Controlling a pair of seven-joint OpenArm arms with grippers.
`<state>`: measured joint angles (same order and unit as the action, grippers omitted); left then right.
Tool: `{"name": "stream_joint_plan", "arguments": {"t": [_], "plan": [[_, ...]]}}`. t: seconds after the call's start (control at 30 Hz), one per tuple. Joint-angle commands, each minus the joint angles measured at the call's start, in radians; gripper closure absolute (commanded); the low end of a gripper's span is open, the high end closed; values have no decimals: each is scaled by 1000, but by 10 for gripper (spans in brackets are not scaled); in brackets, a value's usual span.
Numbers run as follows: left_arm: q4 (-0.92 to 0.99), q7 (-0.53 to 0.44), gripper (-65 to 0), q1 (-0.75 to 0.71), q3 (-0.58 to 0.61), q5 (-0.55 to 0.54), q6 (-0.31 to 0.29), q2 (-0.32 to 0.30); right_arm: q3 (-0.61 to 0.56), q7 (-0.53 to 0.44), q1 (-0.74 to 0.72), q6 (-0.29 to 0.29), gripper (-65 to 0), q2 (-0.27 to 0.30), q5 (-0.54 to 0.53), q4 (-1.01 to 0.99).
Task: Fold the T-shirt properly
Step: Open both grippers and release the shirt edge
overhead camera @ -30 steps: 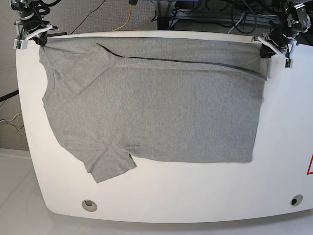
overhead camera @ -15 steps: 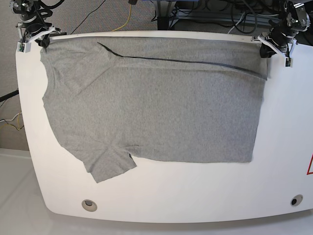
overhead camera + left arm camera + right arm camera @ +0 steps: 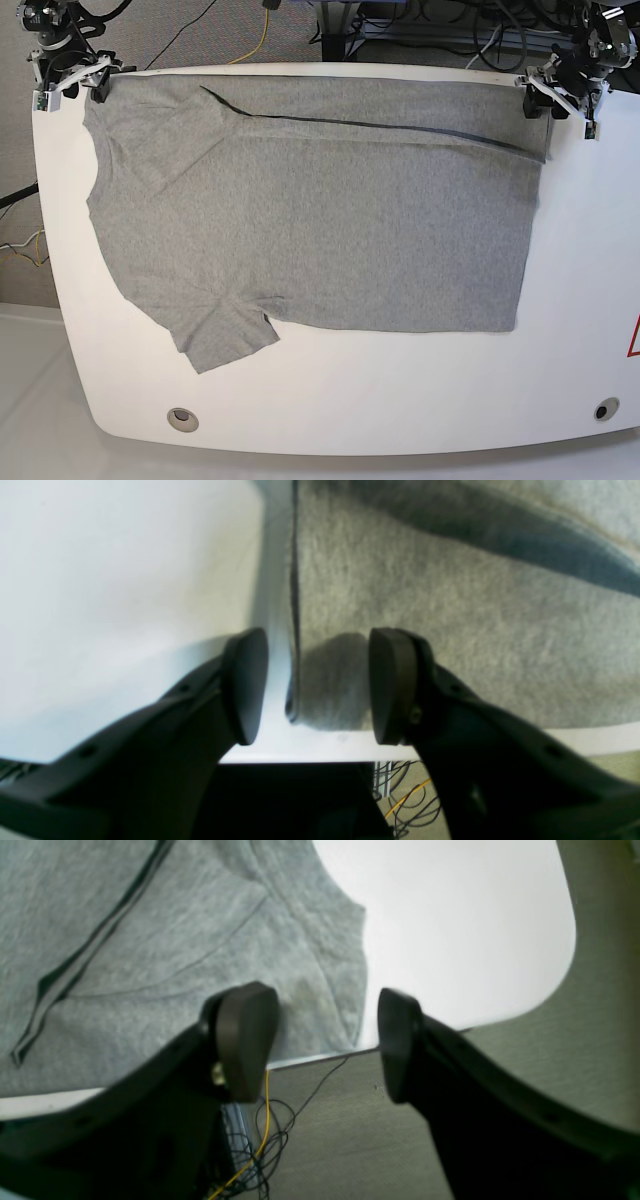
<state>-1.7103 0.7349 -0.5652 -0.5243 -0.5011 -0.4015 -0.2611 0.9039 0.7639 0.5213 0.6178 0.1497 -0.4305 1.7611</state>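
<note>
Clearly, we had both pairs of fingers spread apart with nothing between them. Our left fingers (image 3: 317, 685) stood open over the far corner of the T-shirt (image 3: 310, 210), one pad on the cloth side and the other (image 3: 245, 685) over the bare white surface (image 3: 125, 580), the folded edge of the cloth lying in the gap but not pinched. Our right fingers (image 3: 325, 1040) were likewise parted at the other far corner, the sleeve end of the cloth just ahead of one pad, the other pad beyond the rim over the floor.

From the base view, the T-shirt lay flat between the two pairs of fingers, covering the far and middle part of the surface. One long fold looked done: a strip along the far edge had been turned over, its dark seam line (image 3: 380, 127) running almost from one pair of fingers to the other. We judged the task only partly along. The near sleeve (image 3: 225, 335) was not yet folded in and stuck out, farthest from our fingers, and the body was not yet gathered into a compact stack, so more folds remained.
</note>
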Motion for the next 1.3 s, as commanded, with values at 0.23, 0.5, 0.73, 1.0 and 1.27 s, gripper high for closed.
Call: {"name": "stream_joint_plan", "arguments": {"t": [0.23,0.5,0.73,1.0,1.27], "plan": [[-56,9,-307,14,-37,17,3,-28,27,8,-2,-1,-340,20,-24,46],[-68,8,-317,27,-69,20,6,-42,31,22,-9,-1,-345,19,-28,33],[-83,-11,-317,62,-86,27,9,-45,59,21,-39,-9,-347,31,-28,62],[-94,-13,-315,167,-86,35,12,-69,51,27,-127,-10,-340,75,-31,68],[-98,8,-312,329,-65,72,17,-84,12,32,-275,-2,-343,122,-32,69]]}}
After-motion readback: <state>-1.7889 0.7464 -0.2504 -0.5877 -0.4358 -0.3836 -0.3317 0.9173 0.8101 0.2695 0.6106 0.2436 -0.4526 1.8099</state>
